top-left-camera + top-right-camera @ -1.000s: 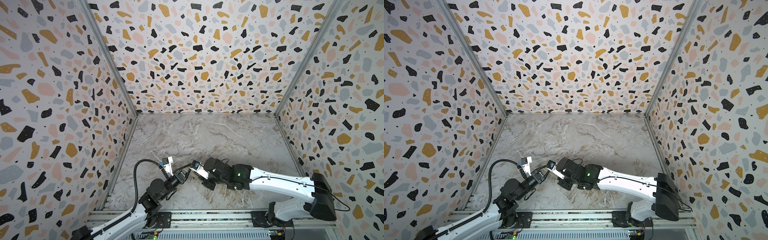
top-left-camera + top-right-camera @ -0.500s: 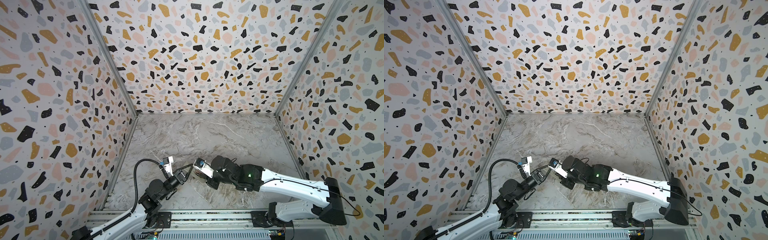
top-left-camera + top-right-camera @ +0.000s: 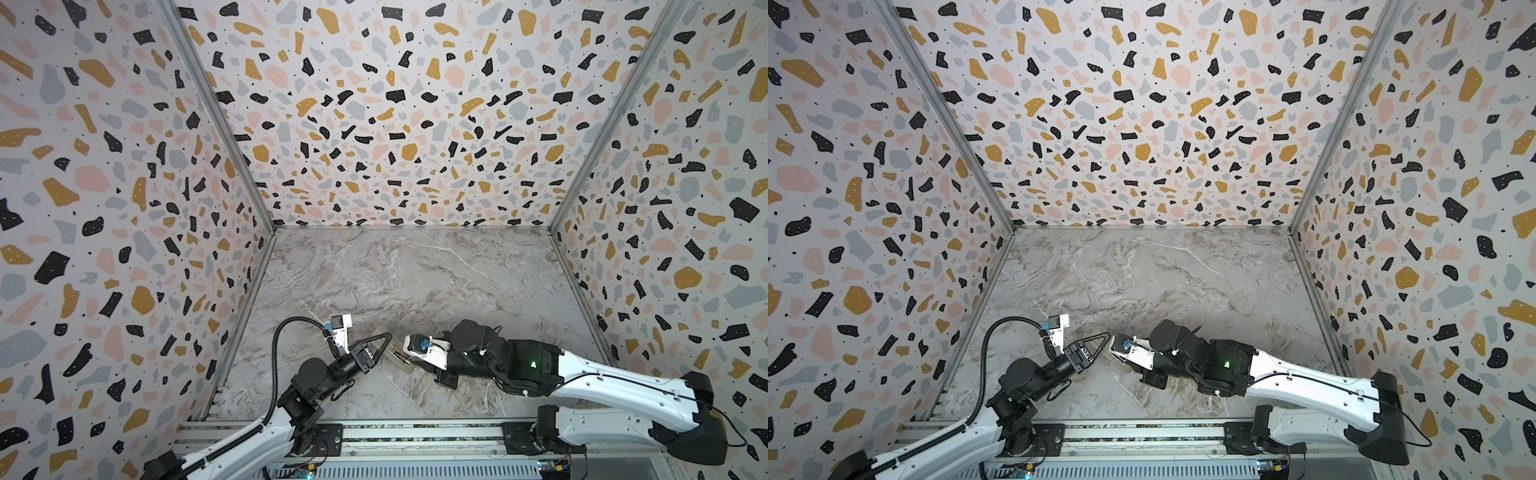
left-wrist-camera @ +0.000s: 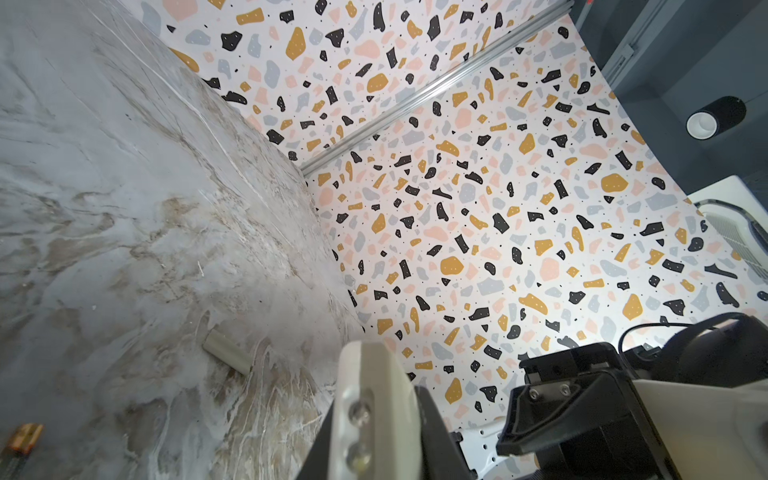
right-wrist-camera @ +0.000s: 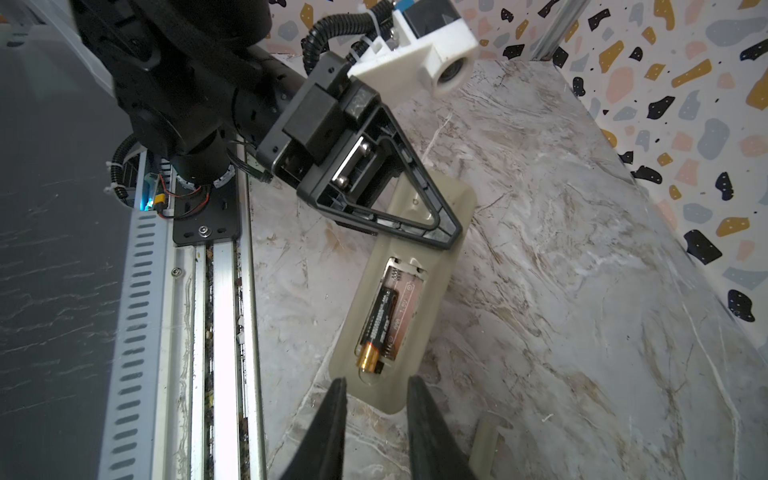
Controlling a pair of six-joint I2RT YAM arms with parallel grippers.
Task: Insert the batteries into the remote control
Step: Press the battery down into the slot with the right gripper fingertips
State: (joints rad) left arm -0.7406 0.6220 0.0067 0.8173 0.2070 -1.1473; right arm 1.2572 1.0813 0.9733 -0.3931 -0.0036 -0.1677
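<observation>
The seated battery (image 5: pixel 378 324) lies lengthwise, just up-frame of my slightly parted, empty right gripper (image 5: pixel 376 380); my slightly open left gripper (image 5: pixel 446 235) overlies the remote control (image 5: pixel 457 199).

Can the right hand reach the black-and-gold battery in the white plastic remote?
Probably yes. The right hand hovers open at one end of the white plastic remote, the black-and-gold battery lies uncovered, and the left hand holds the far end.
</observation>
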